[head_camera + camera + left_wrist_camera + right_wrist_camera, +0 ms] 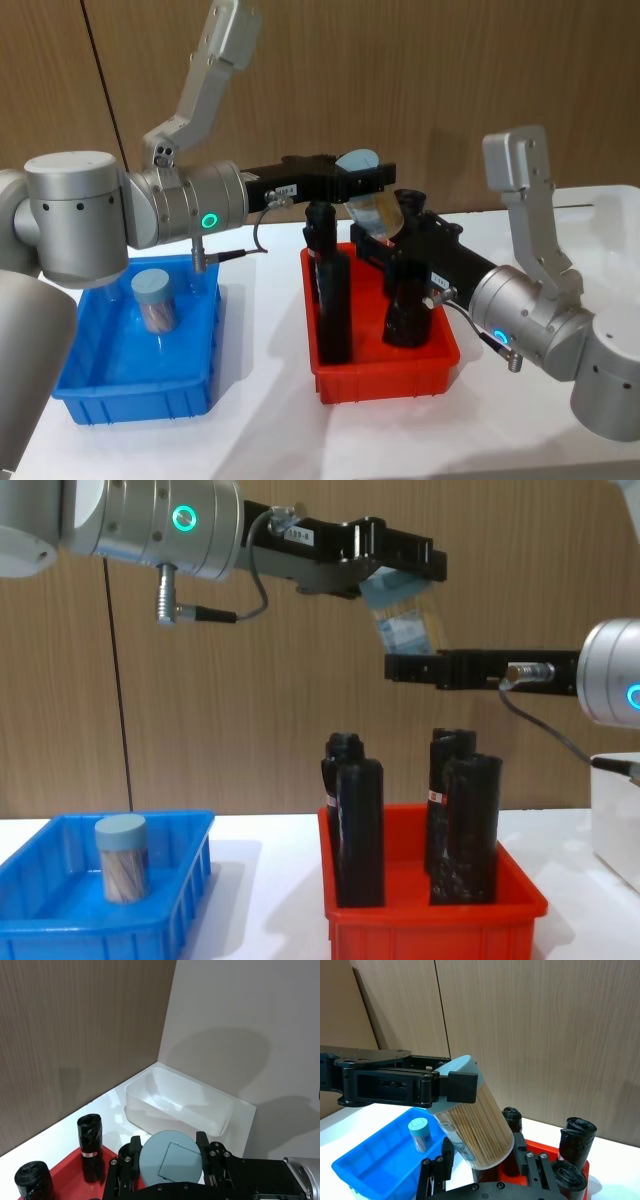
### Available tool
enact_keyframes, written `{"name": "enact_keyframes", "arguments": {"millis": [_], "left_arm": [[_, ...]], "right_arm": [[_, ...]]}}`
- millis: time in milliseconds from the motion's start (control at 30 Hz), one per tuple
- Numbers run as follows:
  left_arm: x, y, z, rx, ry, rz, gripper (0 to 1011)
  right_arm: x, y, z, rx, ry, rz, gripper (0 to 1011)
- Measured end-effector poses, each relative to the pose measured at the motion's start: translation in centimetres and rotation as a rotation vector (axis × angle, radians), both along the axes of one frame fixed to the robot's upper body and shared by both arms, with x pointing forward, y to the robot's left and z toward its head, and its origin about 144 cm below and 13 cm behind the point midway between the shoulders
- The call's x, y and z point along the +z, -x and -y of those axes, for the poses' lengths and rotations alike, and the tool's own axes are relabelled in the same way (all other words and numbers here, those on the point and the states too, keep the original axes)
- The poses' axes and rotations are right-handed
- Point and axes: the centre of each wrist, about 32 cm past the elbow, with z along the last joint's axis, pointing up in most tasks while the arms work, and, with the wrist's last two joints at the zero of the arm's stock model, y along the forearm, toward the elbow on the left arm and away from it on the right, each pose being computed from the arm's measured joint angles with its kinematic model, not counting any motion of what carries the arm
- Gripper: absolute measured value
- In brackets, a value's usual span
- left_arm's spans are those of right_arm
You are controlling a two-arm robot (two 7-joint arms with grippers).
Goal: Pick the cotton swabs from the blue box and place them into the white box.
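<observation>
- My left gripper (pixel 362 178) is clamped across the pale lid of a jar of cotton swabs (pixel 378 215). It holds the jar tilted in the air above the red bin (pixel 390 375), lid end uppermost.
- My right gripper (pixel 402 667) reaches in from the right just beneath it. Its fingers (pixel 521 1146) are spread to either side of the jar's clear lower end, and I cannot tell whether they touch it.
- A second jar of cotton swabs (pixel 153 298) stands upright and alone in the blue box (pixel 140 405), on my left side of the table (pixel 270 420).
- The white box (pixel 220 1110) sits at the far right, well apart from the blue box, with the red bin between the two.
- It is tucked into the table's back corner, where the wood wall (pixel 420 80) meets a plain pale wall (pixel 240 1010).
- The red bin holds tall black cylinders (pixel 333 300), all upright.
- The table is white and smooth with a slight sheen. A strip of it lies bare between the blue box and the red bin, and soft shadows fall beside the bins.
- Behind everything, the wood wall is made of brown wood-grain panels with vertical seams. A thin dark line (pixel 115 680) runs down it above the blue box.
</observation>
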Motion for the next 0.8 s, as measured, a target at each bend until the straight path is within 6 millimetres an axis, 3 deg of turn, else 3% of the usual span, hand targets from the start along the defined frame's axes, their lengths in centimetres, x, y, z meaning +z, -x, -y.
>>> {"name": "enact_keyframes", "arguments": {"millis": [67, 267, 800], "left_arm": [[0.01, 0.0, 0.0, 0.0, 0.0, 0.0, 673], [0.01, 0.0, -0.01, 0.001, 0.001, 0.002, 673], [0.03, 0.0, -0.02, 0.0, 0.003, 0.002, 679]], "right_arm": [[-0.02, -0.06, 0.01, -0.001, 0.0, 0.001, 696], [-0.02, -0.17, 0.02, -0.002, -0.001, 0.007, 669], [0.08, -0.34, 0.08, -0.006, -0.008, 0.021, 669]]}}
